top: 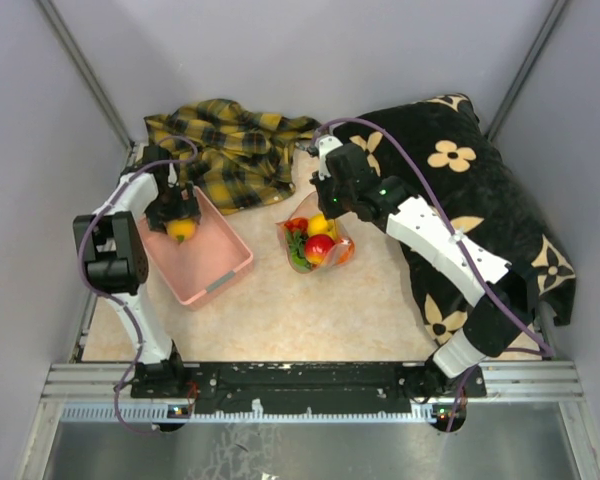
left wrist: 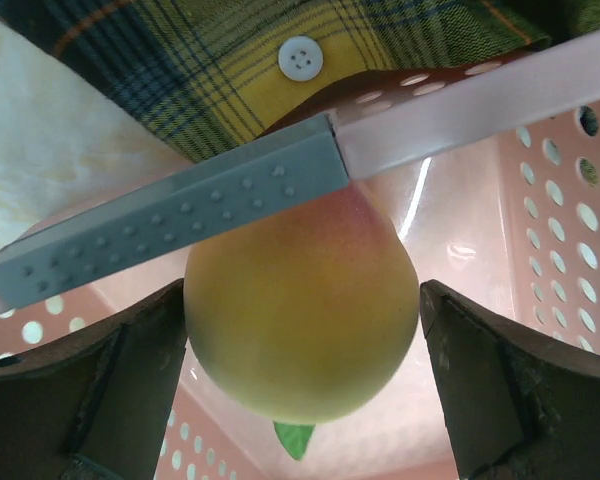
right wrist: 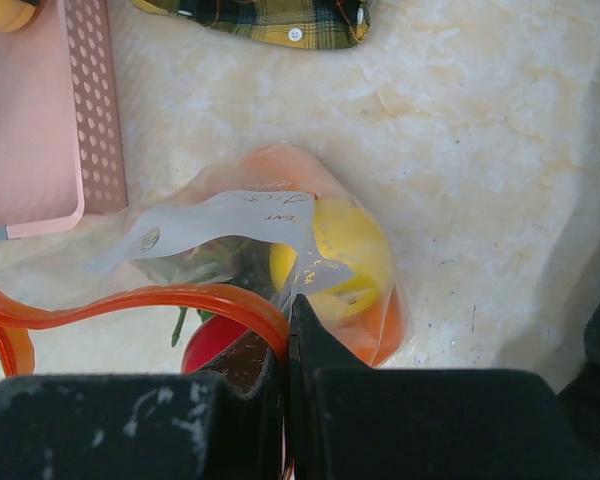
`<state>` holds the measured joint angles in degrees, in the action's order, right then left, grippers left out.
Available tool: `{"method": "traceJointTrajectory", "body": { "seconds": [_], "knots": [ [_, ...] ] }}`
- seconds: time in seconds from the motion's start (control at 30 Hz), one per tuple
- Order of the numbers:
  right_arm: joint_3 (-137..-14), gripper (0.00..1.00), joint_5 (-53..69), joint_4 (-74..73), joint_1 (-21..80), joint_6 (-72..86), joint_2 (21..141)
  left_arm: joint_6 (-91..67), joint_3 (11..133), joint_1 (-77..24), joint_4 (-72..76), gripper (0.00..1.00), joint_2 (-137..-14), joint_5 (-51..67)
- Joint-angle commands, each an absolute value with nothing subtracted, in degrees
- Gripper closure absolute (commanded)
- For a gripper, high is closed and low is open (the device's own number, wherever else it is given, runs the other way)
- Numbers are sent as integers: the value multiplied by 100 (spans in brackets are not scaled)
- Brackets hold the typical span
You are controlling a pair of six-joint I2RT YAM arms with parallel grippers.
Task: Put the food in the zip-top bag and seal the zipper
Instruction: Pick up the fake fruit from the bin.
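The zip-top bag (top: 318, 240) lies at frame centre of the top view, on the table (top: 310, 320). A red apple (top: 320, 247), a yellow lemon (right wrist: 352, 250) and a green leafy piece (top: 298, 252) are already inside. In the right wrist view its red zipper (right wrist: 130, 300) is seen bowed into a loop, so the mouth is judged open; the slider can't be made out. The strip is pinched by the right gripper (right wrist: 288, 325), jaws closed flat on it at 1 spot only.

At left of the top view, 1 orange-yellow fruit (left wrist: 300, 310) is between the left gripper's open fingers inside the pink basket (top: 220, 278). The fingers (left wrist: 100, 390) are spread wide and touch both sides of it.

Risks, as judged:
- The fruit is round and smooth, so it could be squeezed out of the grip in transfer.
- The basket's grey rim section (left wrist: 170, 225) crosses in front of the fruit's top in the left wrist view. It could be snagged on the lift and the basket dragged along.
- The bag is floppy and held at 1 point, so the mouth may be collapsed, or pulled off the pinch, when the fruit is dropped in.
- Items inside could then be spilled.
- A folded strip would make sealing harder.
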<state>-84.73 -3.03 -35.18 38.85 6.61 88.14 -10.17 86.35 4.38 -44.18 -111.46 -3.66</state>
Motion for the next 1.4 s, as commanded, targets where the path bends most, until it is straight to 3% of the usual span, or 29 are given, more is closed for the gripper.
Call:
{"method": "traceJointTrajectory", "body": {
  "seconds": [0.0, 0.3, 0.73, 1.0, 1.37],
  "knots": [
    [-8456, 100, -229, -3129, 3867, 681, 8596, -922, 8798, 488, -4552, 2, -11336, -101],
    [-8469, 100, -213, -3129, 3859, 694, 8635, -940, 8750, 485, -4482, 7, -11348, 73],
    [-8508, 100, -218, -3171, 3860, 716, 8600, -1260, 7876, 370, -3976, 32, -9838, 635],
    [-8535, 100, -259, -3217, 3859, 726, 8604, -1697, 6947, 12, -3396, 36, -8568, 1277],
    [-8538, 100, -253, -3206, 3860, 787, 8637, -2374, 6053, -1508, -2784, 37, -6875, 1362]
  ]
}}
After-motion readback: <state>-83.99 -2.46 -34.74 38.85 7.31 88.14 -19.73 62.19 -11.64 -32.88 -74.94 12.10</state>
